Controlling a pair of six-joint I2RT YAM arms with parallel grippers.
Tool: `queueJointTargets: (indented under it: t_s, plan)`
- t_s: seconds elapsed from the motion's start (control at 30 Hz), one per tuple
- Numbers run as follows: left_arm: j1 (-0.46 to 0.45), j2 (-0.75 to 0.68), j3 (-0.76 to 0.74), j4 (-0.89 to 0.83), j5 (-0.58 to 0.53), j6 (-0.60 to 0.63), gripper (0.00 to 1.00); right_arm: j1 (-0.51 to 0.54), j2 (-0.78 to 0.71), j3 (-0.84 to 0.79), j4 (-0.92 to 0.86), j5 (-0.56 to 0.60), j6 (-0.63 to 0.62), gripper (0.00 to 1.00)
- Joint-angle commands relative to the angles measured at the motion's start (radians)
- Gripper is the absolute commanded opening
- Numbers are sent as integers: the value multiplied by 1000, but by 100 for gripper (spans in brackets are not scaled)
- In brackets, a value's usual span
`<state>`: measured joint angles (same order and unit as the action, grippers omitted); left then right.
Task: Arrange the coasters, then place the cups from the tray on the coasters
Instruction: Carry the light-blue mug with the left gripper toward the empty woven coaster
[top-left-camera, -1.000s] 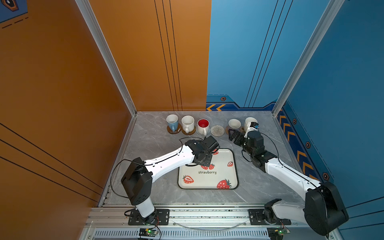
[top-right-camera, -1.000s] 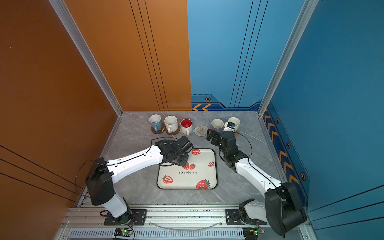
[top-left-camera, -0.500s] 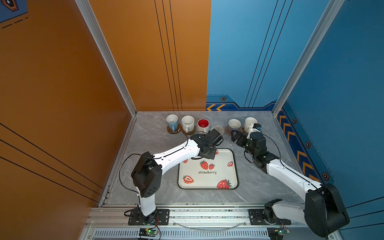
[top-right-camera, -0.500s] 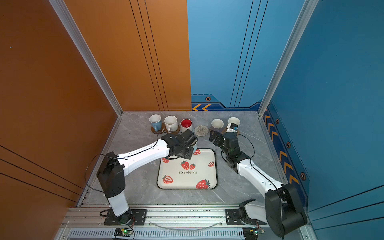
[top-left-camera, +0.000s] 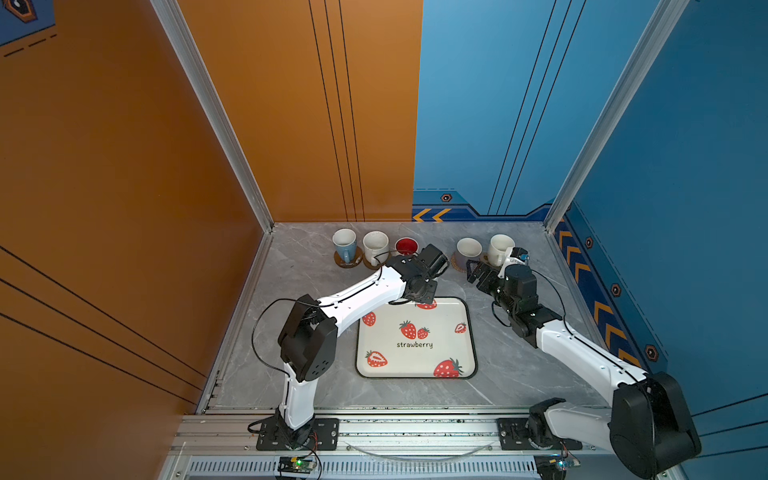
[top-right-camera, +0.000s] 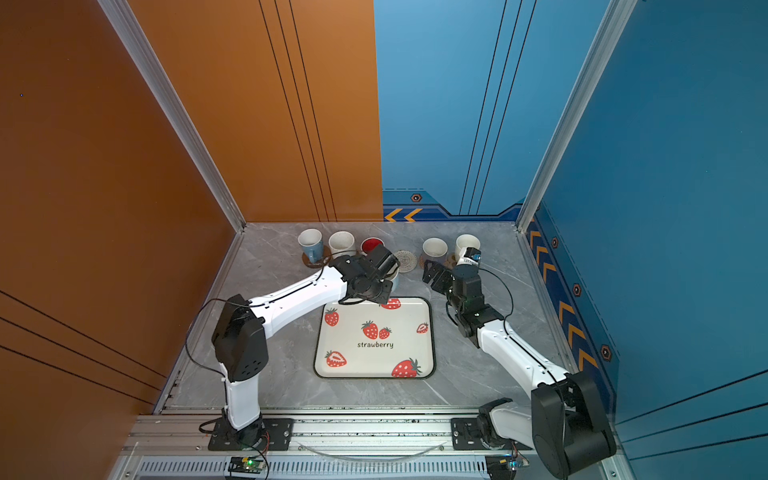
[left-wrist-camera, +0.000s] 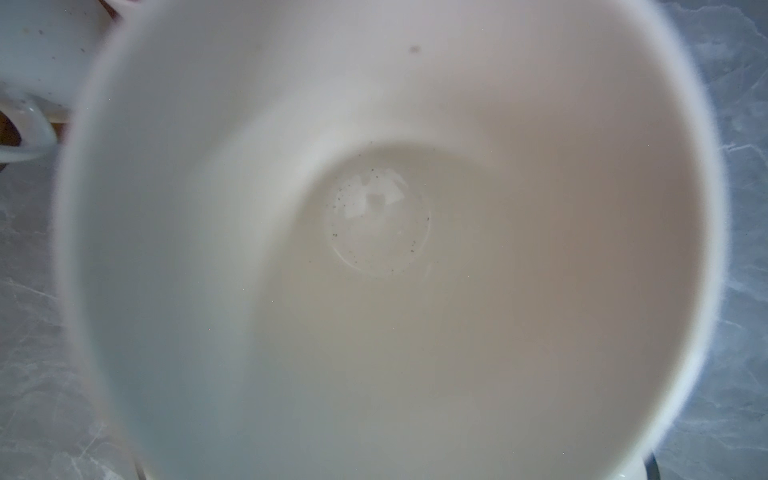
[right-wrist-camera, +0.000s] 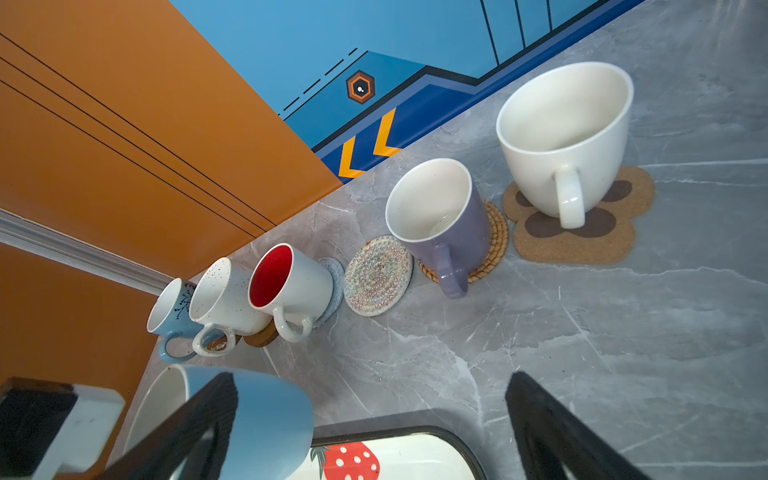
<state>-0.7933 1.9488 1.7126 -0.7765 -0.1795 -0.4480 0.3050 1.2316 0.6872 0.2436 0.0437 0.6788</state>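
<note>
Five cups stand upright in a row along the far edge of the grey table (top-left-camera: 299, 266), each on its own coaster, handles turned toward the robot. From the left in both top views:

- A light blue row cup (top-left-camera: 345, 245) stands on a brown disc (top-left-camera: 347, 262).
- A speckled white cup (top-left-camera: 375, 246) stands on a second brown disc (right-wrist-camera: 262, 337).
- A red-lined cup (top-left-camera: 406, 246) stands on the grey coaster (right-wrist-camera: 337, 282).
- The cream woven coaster (top-right-camera: 405, 261) lies uncovered.
- A lavender cup (top-left-camera: 468, 249) stands on the tan woven coaster (right-wrist-camera: 496, 237).
- A plain white cup (top-left-camera: 500, 248) stands on the paw-print coaster (right-wrist-camera: 582, 245).

Left gripper (top-right-camera: 384, 286): clamped on the sixth cup (right-wrist-camera: 270, 415), also light blue. This cup is between the far edge of the tray (top-left-camera: 444, 353) and the cream woven coaster, just short of the coaster. In the right wrist view it overlaps the tray's dark rim. The cup's white inside (left-wrist-camera: 374, 249) fills the left wrist view. Whether its base touches the table cannot be told.

Right gripper (right-wrist-camera: 370, 378): released, jaws wide apart, with nothing held between the black fingers (right-wrist-camera: 548, 428). In both top views it hangs on the near side of the lavender cup, close to it but apart.

The tray lies flat on the table between the two arms. Its white surface shows only the printed strawberries and the word "strawberry".
</note>
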Motion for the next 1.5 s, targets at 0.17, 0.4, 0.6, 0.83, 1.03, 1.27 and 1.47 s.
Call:
queueJointTargets:
  t_s: [0.17,0.4,0.6,0.83,1.03,1.27,1.47]
  plan:
    - [30,74,178,10,-4,55,0,-29,-17,-19,-8,-47,1,99]
    - [37,162,309,-40,-9,86,0,-52,-26,-31,-16,-61,-7,100]
    - [48,223,379,-53,-2,88,0,-75,-29,-43,-15,-74,-8,99]
    - [55,288,464,-72,0,93,0,-90,-23,-50,-12,-85,-8,100]
    - [60,333,514,-86,-5,104,0,-102,-1,-48,-1,-108,-9,99]
    - [72,382,571,-90,-10,119,0,-110,18,-46,7,-124,-11,99]
    - [75,425,630,-91,-16,150,0,-118,37,-44,17,-138,-9,100]
